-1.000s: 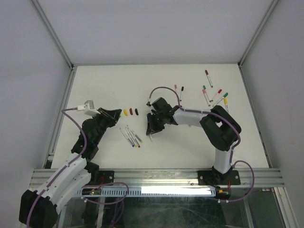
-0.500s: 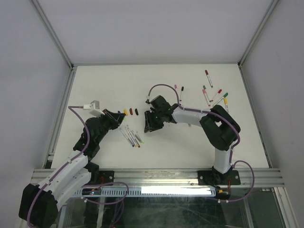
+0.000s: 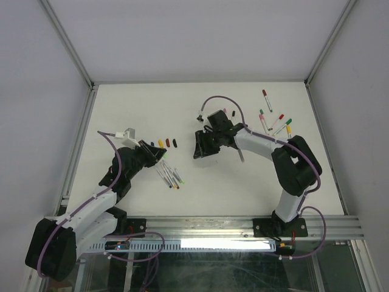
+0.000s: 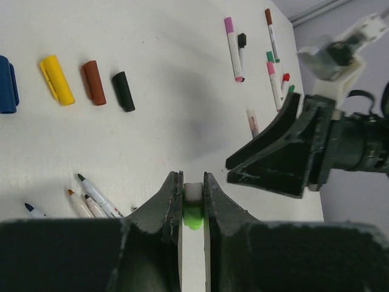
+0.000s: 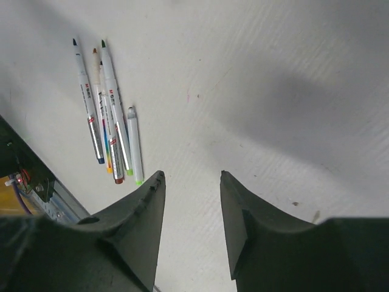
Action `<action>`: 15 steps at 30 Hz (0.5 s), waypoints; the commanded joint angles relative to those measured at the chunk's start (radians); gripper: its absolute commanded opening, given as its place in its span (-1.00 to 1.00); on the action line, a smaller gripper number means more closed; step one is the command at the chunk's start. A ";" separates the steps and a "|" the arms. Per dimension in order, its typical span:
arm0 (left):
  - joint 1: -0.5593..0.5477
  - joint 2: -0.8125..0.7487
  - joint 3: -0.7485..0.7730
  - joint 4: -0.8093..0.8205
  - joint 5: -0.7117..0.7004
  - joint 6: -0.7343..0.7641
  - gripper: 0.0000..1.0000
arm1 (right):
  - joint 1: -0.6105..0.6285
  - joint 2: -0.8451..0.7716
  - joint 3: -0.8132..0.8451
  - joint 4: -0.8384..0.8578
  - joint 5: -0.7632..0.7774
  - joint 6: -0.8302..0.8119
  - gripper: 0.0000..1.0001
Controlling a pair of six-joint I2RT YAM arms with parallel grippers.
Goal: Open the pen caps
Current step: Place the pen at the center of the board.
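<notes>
My left gripper (image 4: 193, 176) is shut on a stubby light-green pen cap (image 4: 193, 213) with a white end, held above the table. In the top view the left gripper (image 3: 160, 156) hangs just behind several uncapped pens (image 3: 171, 177). Loose pen caps lie in a row: blue (image 4: 6, 85), yellow (image 4: 56, 79), brown (image 4: 94, 82) and black (image 4: 123, 91). My right gripper (image 5: 191, 176) is open with nothing between its jaws, over bare table right of the uncapped pens (image 5: 106, 109). It (image 3: 202, 149) stands mid-table.
Several capped pens (image 3: 273, 121) lie scattered at the back right. One more pen (image 3: 240, 153) lies beside the right arm. White walls and a metal frame (image 3: 85, 131) enclose the table.
The right gripper's jaws have opened, and it has moved back and to the right. The left gripper has swung right with the green cap, closer to the uncapped pens.
</notes>
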 commanded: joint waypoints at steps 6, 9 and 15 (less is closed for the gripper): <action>-0.132 0.211 0.133 0.045 -0.096 -0.019 -1.00 | -0.137 -0.160 0.027 -0.068 -0.272 -0.281 -0.15; -0.201 0.323 0.221 -0.005 -0.182 -0.004 -1.00 | -0.192 -0.160 0.037 -0.121 -0.411 -0.378 -0.17; -0.258 0.574 0.457 -0.213 -0.340 0.023 -1.00 | -0.257 -0.178 0.034 -0.146 -0.475 -0.422 -0.17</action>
